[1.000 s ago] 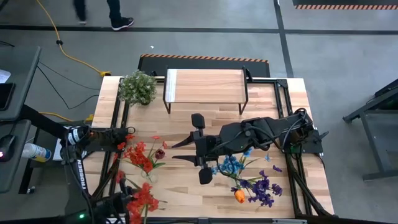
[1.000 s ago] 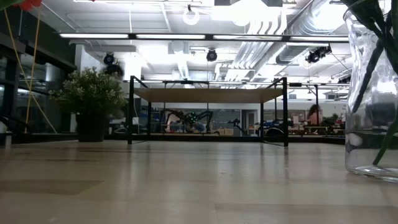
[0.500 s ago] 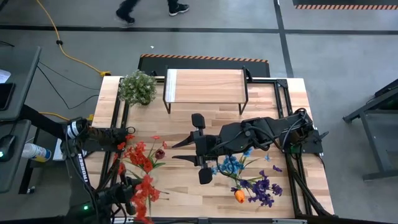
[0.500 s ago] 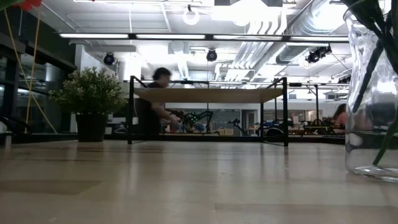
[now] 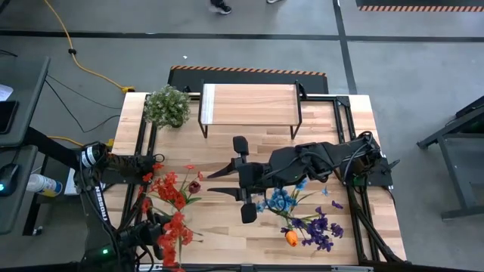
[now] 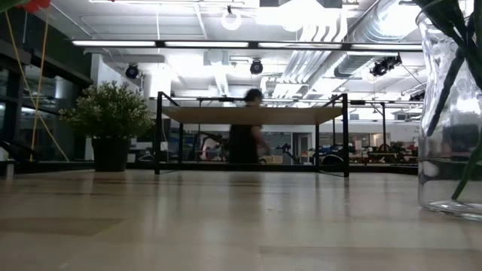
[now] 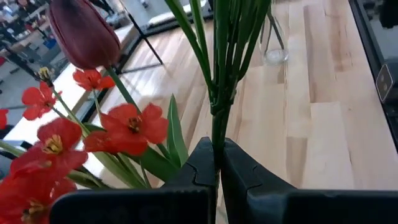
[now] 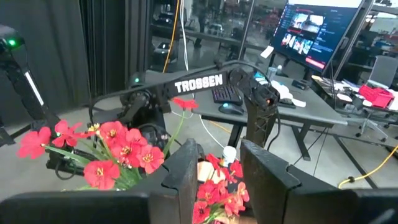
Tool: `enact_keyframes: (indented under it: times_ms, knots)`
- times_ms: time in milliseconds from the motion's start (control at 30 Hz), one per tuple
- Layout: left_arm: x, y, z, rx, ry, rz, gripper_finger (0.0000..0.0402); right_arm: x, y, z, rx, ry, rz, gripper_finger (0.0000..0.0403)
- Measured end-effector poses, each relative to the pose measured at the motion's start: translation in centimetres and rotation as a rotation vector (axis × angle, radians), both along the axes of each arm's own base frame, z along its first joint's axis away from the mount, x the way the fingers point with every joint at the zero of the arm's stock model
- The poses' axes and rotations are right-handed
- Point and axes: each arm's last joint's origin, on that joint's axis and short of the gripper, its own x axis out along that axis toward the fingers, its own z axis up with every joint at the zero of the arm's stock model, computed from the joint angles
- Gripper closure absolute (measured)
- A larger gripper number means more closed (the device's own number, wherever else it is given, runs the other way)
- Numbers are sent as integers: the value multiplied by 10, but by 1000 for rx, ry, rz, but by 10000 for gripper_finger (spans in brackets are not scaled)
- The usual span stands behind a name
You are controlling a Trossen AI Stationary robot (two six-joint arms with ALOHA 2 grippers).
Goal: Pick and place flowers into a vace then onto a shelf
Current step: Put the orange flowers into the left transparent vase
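My left gripper (image 7: 217, 171) is at the table's near left (image 5: 155, 236), shut on a bunch of flowers with red blooms (image 5: 175, 230). More red blooms and a dark red tulip (image 5: 195, 185) show just beyond it; whether they belong to the held bunch I cannot tell. A glass vase (image 6: 450, 113) stands near right, with blue (image 5: 280, 200) and purple (image 5: 321, 229) flowers and an orange tulip (image 5: 291, 239) in it. The shelf (image 5: 249, 106) stands at the far middle. My right gripper (image 5: 212, 184) hangs open over the table's middle, pointing left, with nothing between its fingers. My left gripper pinches a bundle of several green stems (image 7: 216, 134) between its two fingers. The stems run on past the fingertips, and red blooms (image 7: 127, 127) and a leaf spread to one side close by. The held part of the stems is off the table.
A bushy potted plant (image 5: 168, 106) stands at the far left beside the shelf. Black frame rails run along both table sides. The right arm (image 5: 318, 162) spans the middle right above the vase's flowers. A person (image 6: 245, 135) walks in the room behind the shelf.
My left gripper has carried its red flowers a little away from the table's near edge, toward the far side, still shut on the stems. The right arm has kept still. A person has walked across the room behind the table.
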Motion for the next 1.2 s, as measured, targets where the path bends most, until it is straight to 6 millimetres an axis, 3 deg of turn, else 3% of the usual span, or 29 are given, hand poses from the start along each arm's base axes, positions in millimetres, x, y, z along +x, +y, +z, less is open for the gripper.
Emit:
enact_keyframes:
  times_ms: [600,1200]
  knots:
    - [-4,13,-34,-70,-112,101,363,0,1,0,-1,1,24,289]
    - [-6,15,-39,-189,-91,196,363,0,2,0,2,2,59,289]
